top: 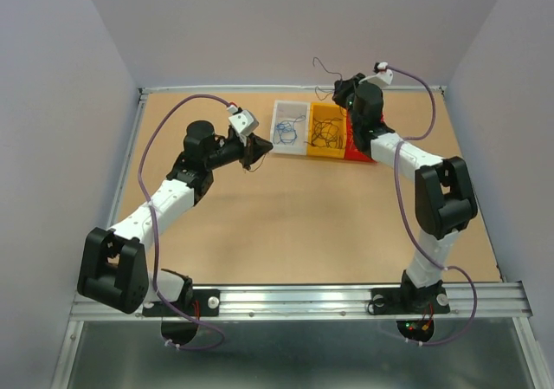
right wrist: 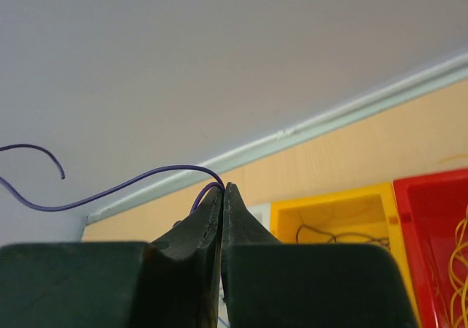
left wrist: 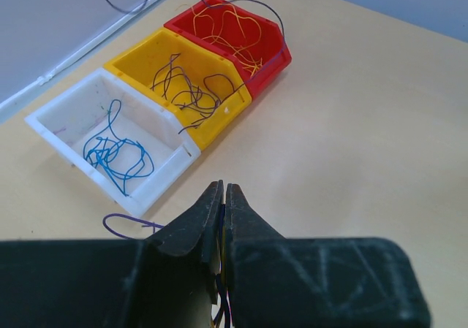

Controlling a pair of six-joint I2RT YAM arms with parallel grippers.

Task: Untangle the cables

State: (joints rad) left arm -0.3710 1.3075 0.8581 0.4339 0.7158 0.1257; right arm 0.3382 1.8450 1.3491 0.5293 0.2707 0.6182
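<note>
My left gripper (left wrist: pixel 224 189) is shut on a few thin strands, blue and yellow-orange, pinched between the jaws; it hovers in front of the white bin (left wrist: pixel 161 173). In the top view it (top: pixel 253 152) sits left of the bins. My right gripper (right wrist: pixel 223 189) is shut on one dark purple strand (right wrist: pixel 110 191) and is raised behind the bins (top: pixel 339 88), the strand (top: pixel 323 63) curling up to the left. Blue cables (left wrist: pixel 110 153) lie in the white bin, black ones (left wrist: pixel 186 87) in the yellow bin (left wrist: pixel 219 123), yellow-orange ones (left wrist: pixel 234 25) in the red bin (left wrist: pixel 270 65).
The three bins stand side by side at the back middle of the table: white (top: pixel 291 103), yellow (top: pixel 327 109), and red (top: pixel 357 155) partly under the right arm. A dark purple strand (left wrist: pixel 121 229) hangs above the table beside my left finger. A metal rail (top: pixel 216 87) edges the back.
</note>
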